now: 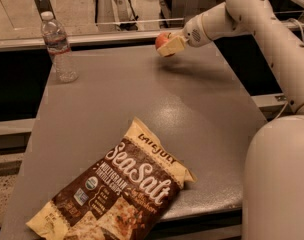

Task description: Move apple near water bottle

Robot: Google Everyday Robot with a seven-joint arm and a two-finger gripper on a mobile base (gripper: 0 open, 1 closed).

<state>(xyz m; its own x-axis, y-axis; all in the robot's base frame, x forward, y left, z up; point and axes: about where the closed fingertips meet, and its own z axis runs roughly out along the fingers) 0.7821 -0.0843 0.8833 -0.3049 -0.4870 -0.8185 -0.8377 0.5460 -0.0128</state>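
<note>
A small red apple [162,39] is held in my gripper [168,45] above the far right part of the grey table [142,99]. The gripper's pale fingers [173,46] are shut around the apple, which is lifted off the surface and casts a shadow below. The clear water bottle [58,47] with a white cap stands upright at the table's far left corner, well to the left of the apple.
A large brown and cream SeaSalt chips bag [119,191] lies at the table's near edge. My white arm [272,39] spans the right side. A rail and glass panel run behind the table's far edge.
</note>
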